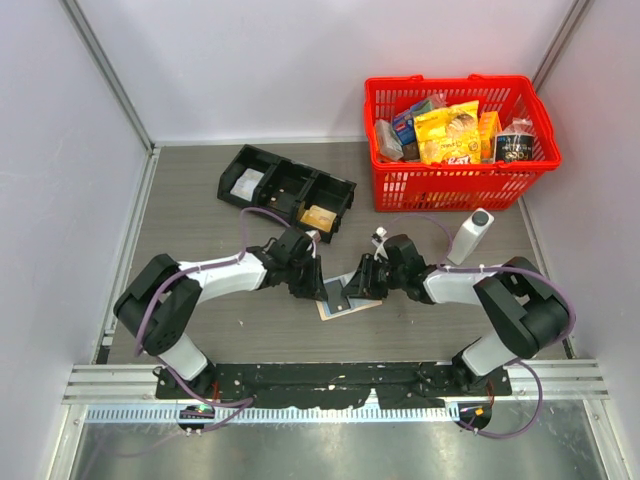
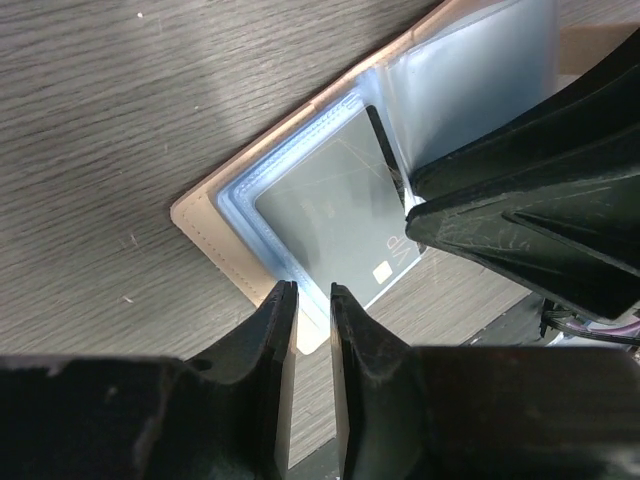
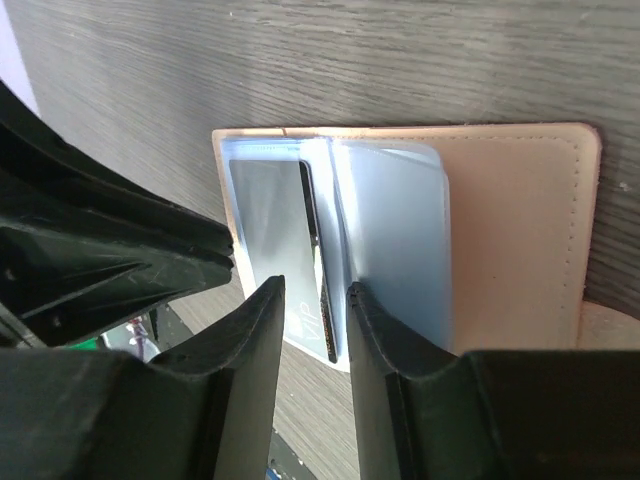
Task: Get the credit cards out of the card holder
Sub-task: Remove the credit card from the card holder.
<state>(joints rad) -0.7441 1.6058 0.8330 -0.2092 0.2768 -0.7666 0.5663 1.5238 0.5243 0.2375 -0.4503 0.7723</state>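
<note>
Card holder (image 2: 215, 235) lies open on the table (image 1: 200, 190), between both arms, inner sleeves up. 1 grey card (image 2: 330, 205) sits in the left-hand sleeve, its inner long edge showing at the sleeve mouth; I judge it started but not out. I see 0 cards loose on the table, so the whole extraction is left. Left gripper (image 2: 312, 295): jaws narrow, at the holder's near edge, nothing clamped. Right gripper (image 3: 316, 290): jaws narrow, straddling the card's edge, not yet pinching.
</note>
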